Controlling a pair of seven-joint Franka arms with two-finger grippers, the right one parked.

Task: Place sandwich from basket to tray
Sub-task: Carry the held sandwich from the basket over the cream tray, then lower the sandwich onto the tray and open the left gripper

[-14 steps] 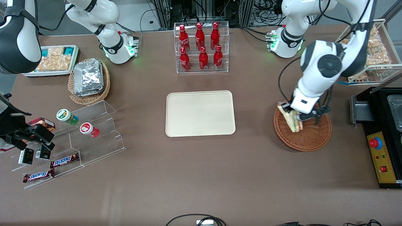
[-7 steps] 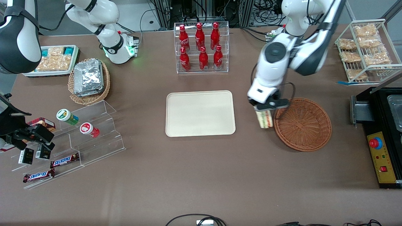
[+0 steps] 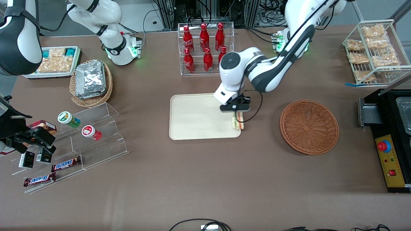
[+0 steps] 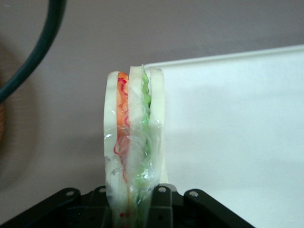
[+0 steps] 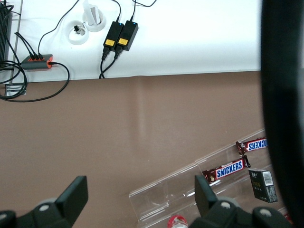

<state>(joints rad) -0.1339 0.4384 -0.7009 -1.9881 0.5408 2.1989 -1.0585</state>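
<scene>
Sandwich hangs edge-on, seemingly pointing down, clamped in gripper jaws over tray edge.

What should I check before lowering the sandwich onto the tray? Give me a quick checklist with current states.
1. Grip: the gripper is shut on the sandwich, wedge hanging straight between the jaws. ok.
2. Position over the tray: the sandwich hangs at the rim nearest the basket, straddling the edge in the wrist view. not ok, move farther inward.
3. Landing area: the tray surface is bare. ok.
4. Basket: the sandwich is out and nothing else lies in it. ok.
5. Clearance from the bottle rack: the arm's elbow overlaps the rack in the front view. cannot tell.
6. Height above the tray: cannot tell.
</scene>
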